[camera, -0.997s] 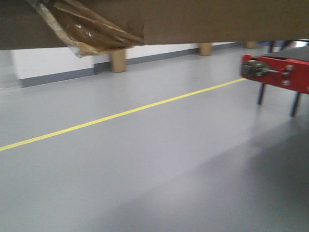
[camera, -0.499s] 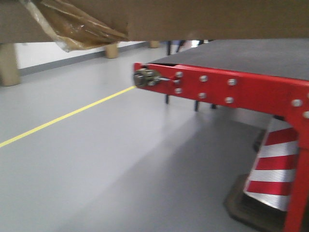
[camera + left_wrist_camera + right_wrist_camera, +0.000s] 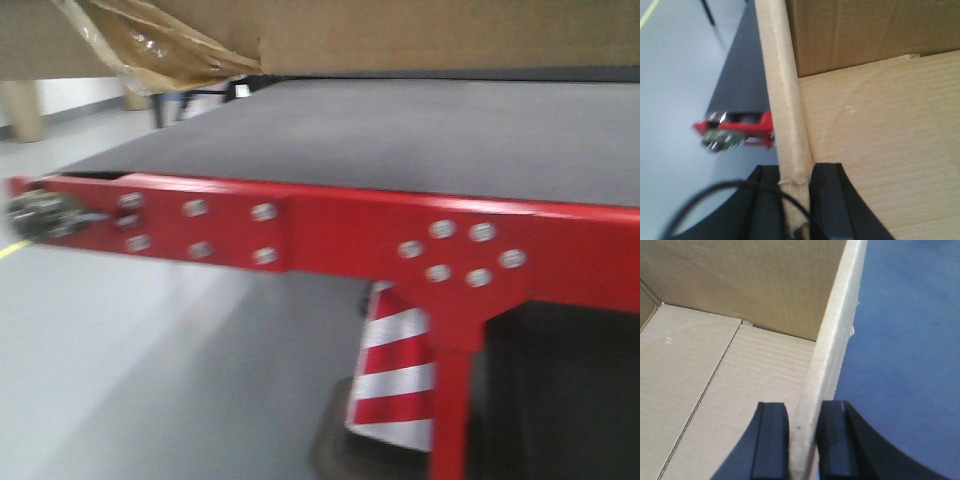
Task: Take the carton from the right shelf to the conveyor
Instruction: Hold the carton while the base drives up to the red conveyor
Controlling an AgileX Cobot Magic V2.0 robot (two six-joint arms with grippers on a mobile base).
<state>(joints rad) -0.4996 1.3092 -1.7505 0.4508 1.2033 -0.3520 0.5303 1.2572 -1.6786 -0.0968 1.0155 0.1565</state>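
Beneath carton [image 3: 450, 35], conveyor [image 3: 400, 130], grey floor [image 3: 150, 380]

This looks like a warehouse or logistics hall, an industrial space and not a home or an office. A conveyor [image 3: 420, 130] with a wide, dark, flat belt sits on a red steel frame [image 3: 340, 235] fastened with clusters of bolts [image 3: 460, 250], and a red-and-white striped marker [image 3: 395, 375] stands beneath it. The floor [image 3: 150, 380] is smooth, grey and sealed, with a yellow line [image 3: 649, 13] painted across it. A plain white wall [image 3: 75, 95] shows at the back, and the goods being handled are a plain brown corrugated carton [image 3: 430, 35].
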